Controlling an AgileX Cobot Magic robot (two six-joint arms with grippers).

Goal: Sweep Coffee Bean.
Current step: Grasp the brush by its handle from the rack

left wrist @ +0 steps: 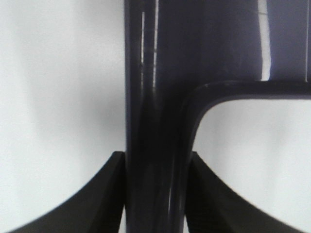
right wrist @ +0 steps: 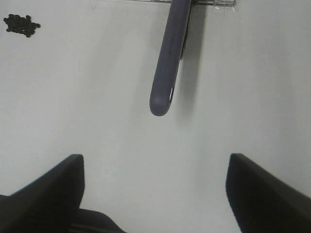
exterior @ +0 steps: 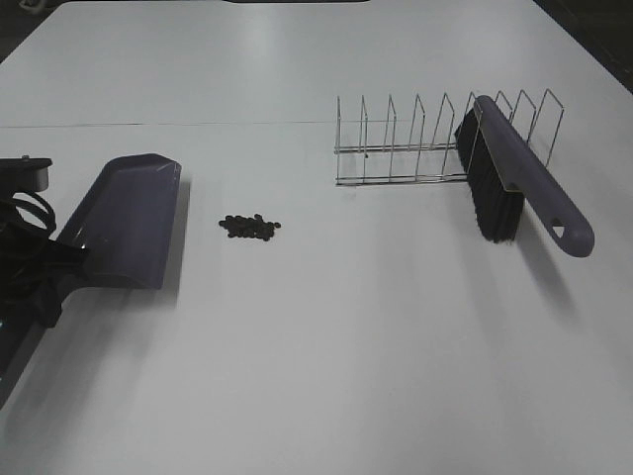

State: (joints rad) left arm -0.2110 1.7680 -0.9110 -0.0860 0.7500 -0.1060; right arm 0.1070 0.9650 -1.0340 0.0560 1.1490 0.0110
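The coffee beans lie in a small dark cluster on the white table, left of centre; they also show in the right wrist view. The purple dustpan sits to their left, its wide edge facing them across a short gap. My left gripper is shut on the dustpan's handle, with a finger pressed against each side. The purple brush with black bristles leans in the wire rack. My right gripper is open and empty, high above the table and well away from the brush handle.
The wire rack stands at the back right, with several upright dividers. A faint seam runs across the table behind the dustpan. The table's dark far corners show at the top of the high view.
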